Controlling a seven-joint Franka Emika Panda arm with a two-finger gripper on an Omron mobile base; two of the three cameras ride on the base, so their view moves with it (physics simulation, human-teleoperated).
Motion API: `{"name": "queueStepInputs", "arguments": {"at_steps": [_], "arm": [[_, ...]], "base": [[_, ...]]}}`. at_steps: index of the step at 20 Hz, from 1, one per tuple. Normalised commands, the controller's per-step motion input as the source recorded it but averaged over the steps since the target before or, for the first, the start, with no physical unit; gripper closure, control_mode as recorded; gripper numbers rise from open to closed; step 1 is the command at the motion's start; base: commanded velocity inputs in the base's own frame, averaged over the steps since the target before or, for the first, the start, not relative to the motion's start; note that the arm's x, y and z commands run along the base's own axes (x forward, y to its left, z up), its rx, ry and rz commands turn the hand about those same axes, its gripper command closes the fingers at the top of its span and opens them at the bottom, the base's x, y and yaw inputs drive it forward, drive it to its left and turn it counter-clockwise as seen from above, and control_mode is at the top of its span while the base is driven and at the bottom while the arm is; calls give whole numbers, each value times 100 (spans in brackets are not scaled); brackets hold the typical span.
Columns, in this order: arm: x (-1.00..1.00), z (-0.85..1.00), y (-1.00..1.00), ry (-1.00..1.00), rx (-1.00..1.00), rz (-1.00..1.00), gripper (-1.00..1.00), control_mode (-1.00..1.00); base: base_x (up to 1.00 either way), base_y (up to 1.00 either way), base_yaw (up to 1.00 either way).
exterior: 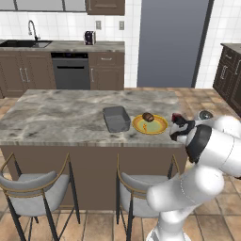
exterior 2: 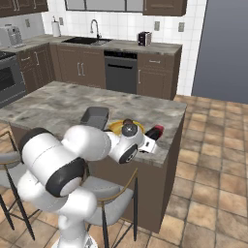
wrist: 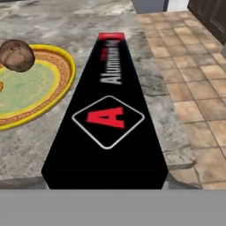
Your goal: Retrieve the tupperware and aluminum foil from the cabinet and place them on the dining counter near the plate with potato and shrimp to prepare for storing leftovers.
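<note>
A grey tub (exterior: 116, 118) is seen empty on the marble surface (exterior: 56, 115). Beside it, a dark potato (exterior: 148, 116) is held on a yellow plate (exterior: 150, 124). The black foil box (wrist: 108, 119) is held tilted in the jaws next to the plate.

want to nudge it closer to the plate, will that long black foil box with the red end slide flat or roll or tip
The long black aluminum foil box has flat faces and square edges, so it likely slides, not rolls. Long and low, it probably won't tip, but an end push may swing it. It is held in the jaws near the edge of the grey-beige marble dining counter, beside the round yellow plate, so push gently.
</note>
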Motion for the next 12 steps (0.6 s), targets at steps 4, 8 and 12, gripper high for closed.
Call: {"name": "queueStepInputs", "arguments": {"at_steps": [4,8,12], "arm": [[47,-36,-9,5,1,7,100,-100],[70,-6,-13,0,6,21,100,-100],[67,-4,-20,0,6,22,100,-100]], "base": [[0,0,0],[0,0,0],[0,0,0]]}}
